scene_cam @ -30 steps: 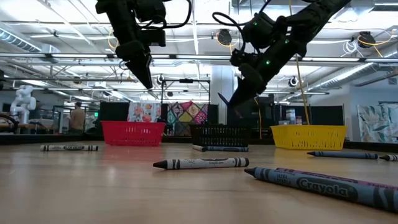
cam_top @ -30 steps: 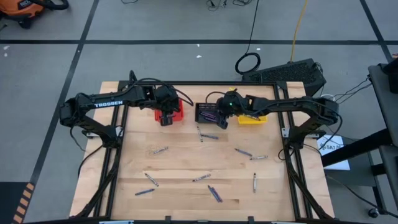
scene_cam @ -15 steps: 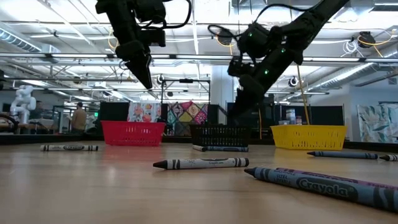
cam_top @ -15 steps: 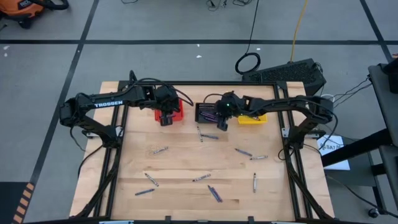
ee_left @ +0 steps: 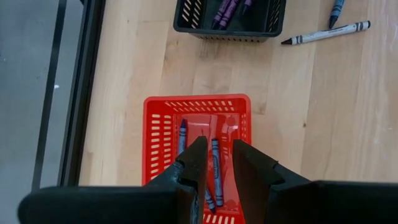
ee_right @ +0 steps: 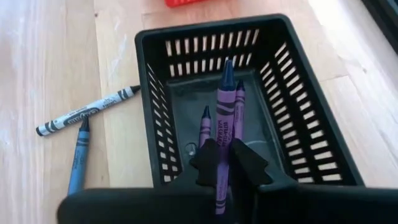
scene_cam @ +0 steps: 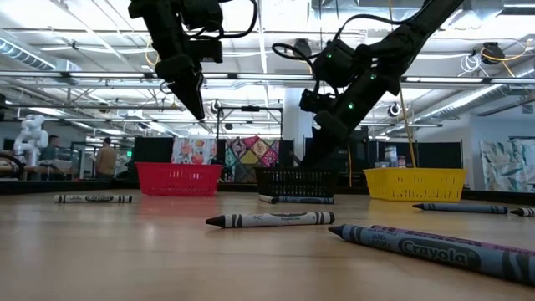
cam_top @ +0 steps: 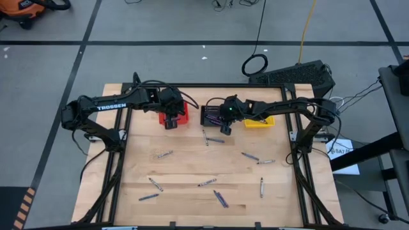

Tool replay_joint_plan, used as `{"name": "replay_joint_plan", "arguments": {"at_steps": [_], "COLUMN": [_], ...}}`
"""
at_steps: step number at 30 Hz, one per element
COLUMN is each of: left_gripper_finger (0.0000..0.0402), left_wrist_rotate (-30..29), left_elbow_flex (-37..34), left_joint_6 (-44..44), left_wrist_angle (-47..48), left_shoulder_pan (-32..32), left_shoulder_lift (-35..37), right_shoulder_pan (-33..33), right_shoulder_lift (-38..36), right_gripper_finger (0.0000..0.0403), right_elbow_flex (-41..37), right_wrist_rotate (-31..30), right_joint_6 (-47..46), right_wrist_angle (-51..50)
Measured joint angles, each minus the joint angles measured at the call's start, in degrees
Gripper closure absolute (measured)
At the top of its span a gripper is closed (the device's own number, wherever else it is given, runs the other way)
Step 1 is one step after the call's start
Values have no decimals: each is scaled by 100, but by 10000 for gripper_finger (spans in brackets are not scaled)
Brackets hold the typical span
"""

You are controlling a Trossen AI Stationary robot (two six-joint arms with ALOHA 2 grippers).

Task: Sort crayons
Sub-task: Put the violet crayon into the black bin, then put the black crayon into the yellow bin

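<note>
Over the black basket (ee_right: 311,134), right gripper (ee_right: 225,163) pinches a purple crayon (ee_right: 223,118) above two purple ones; release risk: tilted, it catches the rim and tips out; left gripper (ee_left: 216,165) hangs part-open, empty, over red basket (ee_left: 158,127) holding three blue.

A purple crayon (ee_right: 222,124) sits over the black basket (ee_right: 311,124); blue crayons (ee_left: 214,163) lie in the red basket (ee_left: 158,124); the bench (cam_top: 192,166) is pale wood.

Along the far edge of the wooden desk (cam_top: 192,166), left to right: red basket (cam_top: 177,115), black basket (cam_top: 211,115), yellow basket (cam_top: 261,121); behind that desk, grey floor (cam_top: 160,38) crossed by dark lines, with a looped cable (cam_top: 254,64).
</note>
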State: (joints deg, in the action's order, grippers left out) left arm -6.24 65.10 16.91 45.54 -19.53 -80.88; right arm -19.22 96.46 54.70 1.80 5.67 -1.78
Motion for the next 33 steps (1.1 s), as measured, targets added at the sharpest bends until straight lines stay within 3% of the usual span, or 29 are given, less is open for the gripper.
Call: {"name": "replay_joint_plan", "arguments": {"at_steps": [16,23,33], "left_gripper_finger": [328,328,328], "left_wrist_rotate": [0,0,0], "left_elbow_flex": [0,0,0], "left_joint_6": [0,37,-2], "left_wrist_angle": [-6,-341,-303], "left_shoulder_pan": [0,4,93], "left_shoulder_lift": [0,0,0], "right_shoulder_pan": [4,59,319], "right_shoulder_lift": [-24,-445,-1580], "right_gripper_finger": [319,305,305], "right_elbow_flex": [0,151,719], "right_wrist_rotate": [-353,-363,-367], "right_joint_6": [3,90,-86], "right_wrist_angle": [24,-18,-1813]}}
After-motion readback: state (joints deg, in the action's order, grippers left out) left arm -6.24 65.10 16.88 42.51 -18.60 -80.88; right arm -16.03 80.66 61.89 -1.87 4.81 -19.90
